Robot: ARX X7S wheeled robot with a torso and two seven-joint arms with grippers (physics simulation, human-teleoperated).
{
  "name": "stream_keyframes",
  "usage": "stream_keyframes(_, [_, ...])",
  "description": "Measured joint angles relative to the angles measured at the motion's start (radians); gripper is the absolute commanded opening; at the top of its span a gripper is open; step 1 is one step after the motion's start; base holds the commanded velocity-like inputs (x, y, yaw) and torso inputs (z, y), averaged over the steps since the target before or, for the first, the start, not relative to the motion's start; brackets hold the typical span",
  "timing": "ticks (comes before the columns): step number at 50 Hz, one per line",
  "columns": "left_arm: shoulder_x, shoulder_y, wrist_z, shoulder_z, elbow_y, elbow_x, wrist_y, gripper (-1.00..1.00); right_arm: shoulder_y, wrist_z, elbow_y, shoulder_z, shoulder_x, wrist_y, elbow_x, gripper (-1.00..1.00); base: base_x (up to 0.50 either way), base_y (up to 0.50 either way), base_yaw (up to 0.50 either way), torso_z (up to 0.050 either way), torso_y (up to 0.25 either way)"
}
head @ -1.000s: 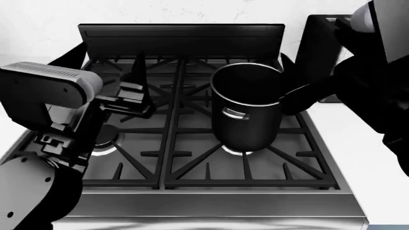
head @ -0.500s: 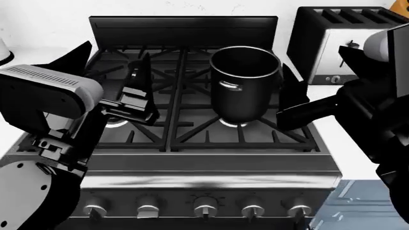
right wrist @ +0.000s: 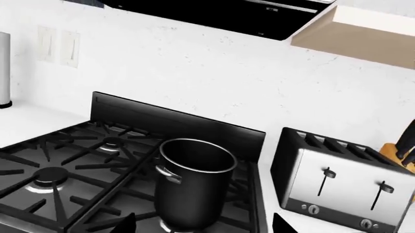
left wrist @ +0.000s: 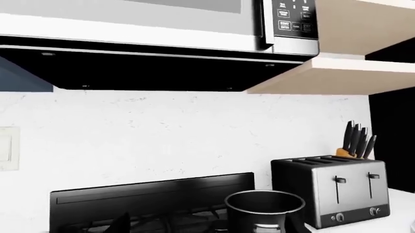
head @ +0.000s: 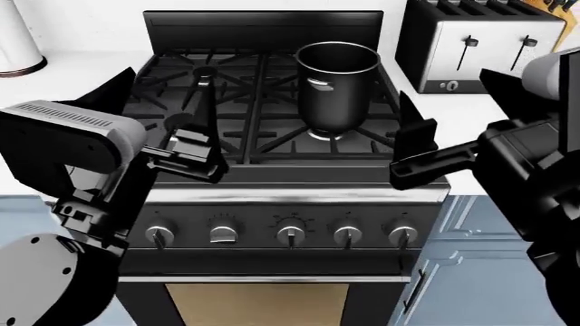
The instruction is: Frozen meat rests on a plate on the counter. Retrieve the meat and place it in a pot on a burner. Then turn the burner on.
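Both grippers empty, jaws apart: left gripper (head: 201, 129), right gripper (head: 409, 151), over stove front edge. Pot (head: 337, 85) on front-right burner (head: 324, 134), toaster (head: 477, 42) beside.

Even, bright simulator light, sharp throughout; soft glare streaks the stove's steel front (head: 290, 197).

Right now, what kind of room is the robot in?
Most likely a home kitchen. There is a gas stove with a pot on a burner, a toaster on the counter, and a microwave above.

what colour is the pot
Dark grey with a shiny rim; the pot shows best in the right wrist view.
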Motion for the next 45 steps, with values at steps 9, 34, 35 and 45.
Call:
stream_keyframes(9, [0.030, 0.080, 0.009, 0.011, 0.007, 0.103, 0.133, 1.00, -0.028, 0.021, -0.034, 0.005, 0.001, -0.017, -0.002, 1.00, 0.00, 0.00, 0.00, 0.000, 0.000])
stream_keyframes(34, [0.119, 0.425, 0.214, 0.013, -0.145, 0.410, 0.804, 1.00, -0.110, 0.153, -0.272, -0.467, 0.154, -0.436, -0.367, 1.00, 0.00, 0.00, 0.00, -0.032, 0.000])
stream_keyframes(35, [0.122, 0.430, 0.220, 0.013, -0.157, 0.417, 0.824, 1.00, -0.093, 0.170, -0.275, -0.525, 0.167, -0.469, -0.392, 1.00, 0.00, 0.00, 0.00, -0.050, 0.002])
stream_keyframes(45, [0.147, 0.463, 0.259, 0.020, -0.251, 0.477, 0.964, 1.00, -0.064, 0.268, -0.279, -0.894, 0.272, -0.780, -0.627, 1.00, 0.00, 0.00, 0.00, -0.050, 0.001])
